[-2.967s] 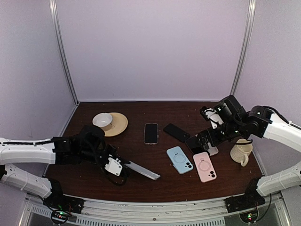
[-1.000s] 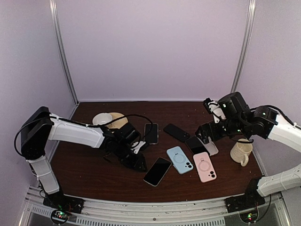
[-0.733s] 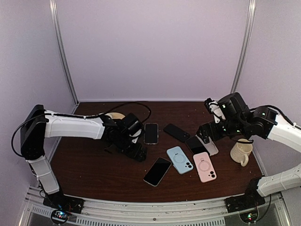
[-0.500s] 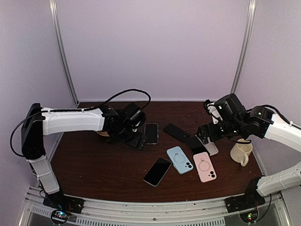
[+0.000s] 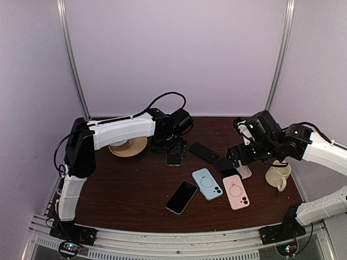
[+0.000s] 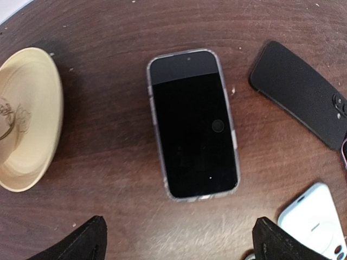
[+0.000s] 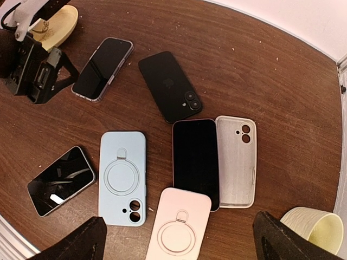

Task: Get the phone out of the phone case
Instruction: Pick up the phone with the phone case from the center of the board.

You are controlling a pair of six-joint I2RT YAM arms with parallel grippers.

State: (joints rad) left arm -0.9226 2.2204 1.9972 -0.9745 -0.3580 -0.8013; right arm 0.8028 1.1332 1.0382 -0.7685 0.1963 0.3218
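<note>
Left gripper (image 6: 179,242) stands wide open and empty, moved from the released bare phone (image 5: 181,196) to the clear-cased phone (image 6: 192,123); you face another extraction.

The dark brown worktop (image 5: 124,184) carries a beige plate (image 6: 43,108) at the far left. Just beside it lies a clear-cased phone (image 6: 192,124), screen up, then a black phone (image 7: 169,86) face down. Nearer the middle lie a light blue case (image 7: 122,177), a pink case (image 7: 179,230), a dark-screened phone (image 7: 195,162) touching a pale empty case (image 7: 236,160), and another bare phone (image 7: 60,180). A cream mug (image 5: 278,174) stands at the right.
</note>
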